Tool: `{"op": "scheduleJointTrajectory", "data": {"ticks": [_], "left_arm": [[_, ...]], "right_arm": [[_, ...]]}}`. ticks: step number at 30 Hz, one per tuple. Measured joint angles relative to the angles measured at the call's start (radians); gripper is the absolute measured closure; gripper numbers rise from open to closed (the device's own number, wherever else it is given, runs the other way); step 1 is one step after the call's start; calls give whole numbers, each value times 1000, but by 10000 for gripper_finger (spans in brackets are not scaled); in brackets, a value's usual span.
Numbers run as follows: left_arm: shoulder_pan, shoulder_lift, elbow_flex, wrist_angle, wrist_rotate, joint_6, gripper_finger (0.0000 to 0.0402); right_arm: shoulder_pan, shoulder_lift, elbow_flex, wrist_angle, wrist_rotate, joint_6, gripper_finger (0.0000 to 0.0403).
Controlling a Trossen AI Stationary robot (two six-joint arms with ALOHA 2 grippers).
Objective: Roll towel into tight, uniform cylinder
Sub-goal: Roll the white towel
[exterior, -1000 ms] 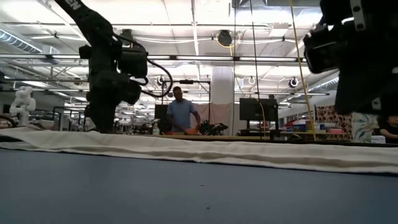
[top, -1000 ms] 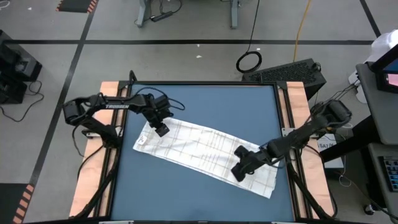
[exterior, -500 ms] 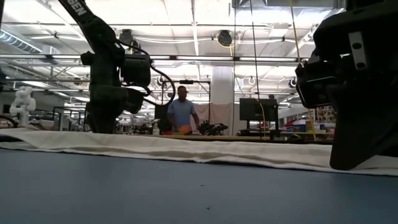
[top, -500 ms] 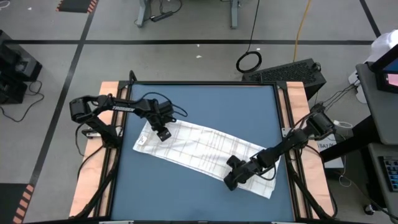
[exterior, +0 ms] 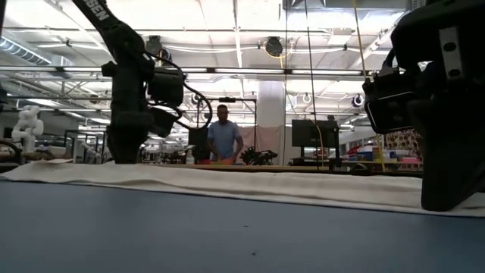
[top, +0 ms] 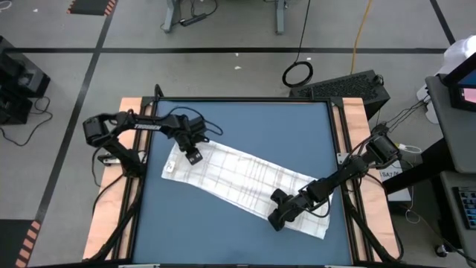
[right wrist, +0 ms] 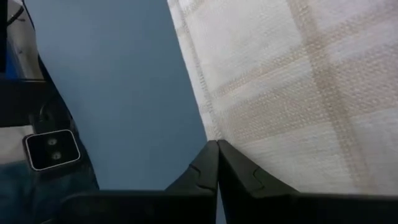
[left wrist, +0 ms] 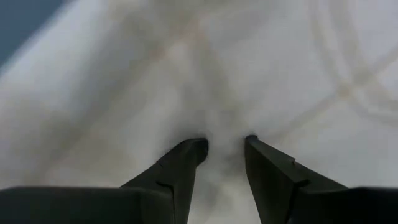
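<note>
The white towel (top: 245,182) with faint grid lines lies spread flat and slanted on the blue table (top: 245,123), running from far left to near right. My left gripper (top: 193,158) points straight down over the towel's far-left end, its fingers a little apart (left wrist: 224,144). My right gripper (top: 275,221) is shut and slants down at the towel's near long edge, toward the right end (right wrist: 216,146). In the low view the towel (exterior: 227,180) is a low flat band, with the left gripper (exterior: 125,152) behind it and the right gripper (exterior: 447,201) close in front. My left gripper comes from above, and its fingertips (left wrist: 198,148) stand on or just over the towel's top surface (left wrist: 224,118) near the far-left end. I cannot tell whether they touch it. My right gripper has its shut fingertips (right wrist: 208,155) at the towel's near long edge (right wrist: 208,127), where cloth meets table. It slants down from the table's right side. Whether it touches the edge does not show; the towel lies flat.
Wooden rails (top: 111,216) run along both sides of the table. Bare blue table lies far of the towel and at the near left (top: 193,231). A person (exterior: 222,140) stands far off in the room behind the table.
My right gripper has come down and toward the table's near-left, from above the towel's right part to its near long edge. The towel has stayed flat where it was.
</note>
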Motion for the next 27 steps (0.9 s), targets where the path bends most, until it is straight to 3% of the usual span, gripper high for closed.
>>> {"op": "scheduleJointTrajectory", "data": {"ticks": [3,7,14,17,23,27], "left_arm": [[25,2,46,-23,1,55,261],[32,1,122,-123,154,133,261],[20,-45,169,-371,307,208,261],[4,-90,113,-417,215,263,261],[11,-103,-22,-287,56,263,261],[9,-69,-37,-258,-58,214,261]], "right_arm": [[0,0,0,0,-17,8,403],[2,0,0,0,-28,16,403],[2,1,0,4,-24,26,403],[2,1,-1,4,-22,26,403],[2,1,-2,11,-19,25,403],[2,1,-2,16,-18,24,403]]}}
